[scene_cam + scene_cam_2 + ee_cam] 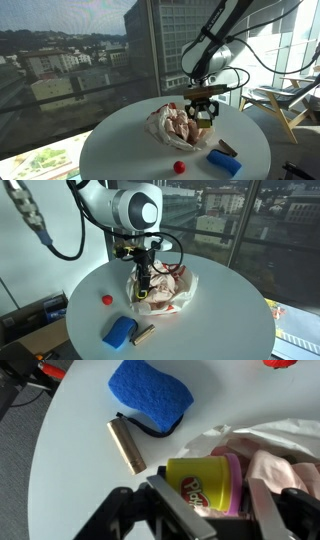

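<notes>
Gripping a yellow tub (198, 482) with the hand (213, 495), fingers (170, 502) set to either side so that base and pink lid seem pinched between them. Clenched only part-way, as wide as the tub demands. Carried on its side, label toward the wrist camera, probably because of how it lay among the folds.

Placed near the middle of the round white counter (115, 140), right over a crumpled white bag (168, 125) with something pink bundled inside. Low against the heap; cannot tell whether lifted clear of it or resting on it. Reached from straight above in both exterior views, wrist upright, likely because the bunched bag leaves little room from the side.

As to looks: short, round, bright glossy yellow, red-marked printed label, pink lid on and closed.

Lying apart, nearer the counter's edge: a blue sponge (150, 395), a brass-coloured cylinder (126, 444) flat just beside it, and a small red ball (179, 167) farther along that edge.
</notes>
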You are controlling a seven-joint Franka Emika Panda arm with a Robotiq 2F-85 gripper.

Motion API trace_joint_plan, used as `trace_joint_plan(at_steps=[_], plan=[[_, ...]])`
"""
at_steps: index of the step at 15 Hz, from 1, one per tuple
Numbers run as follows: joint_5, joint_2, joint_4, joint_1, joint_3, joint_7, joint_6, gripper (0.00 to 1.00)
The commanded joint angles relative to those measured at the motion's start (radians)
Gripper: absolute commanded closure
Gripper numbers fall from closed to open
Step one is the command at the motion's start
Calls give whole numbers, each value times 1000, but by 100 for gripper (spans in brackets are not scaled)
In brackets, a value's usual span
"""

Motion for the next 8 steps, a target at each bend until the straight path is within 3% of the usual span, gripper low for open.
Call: trace_joint_plan(at_steps=[1, 8], plan=[[-10, 78, 74, 25, -7, -5, 25, 68], [-20, 232, 182, 50, -21, -34, 88, 68]])
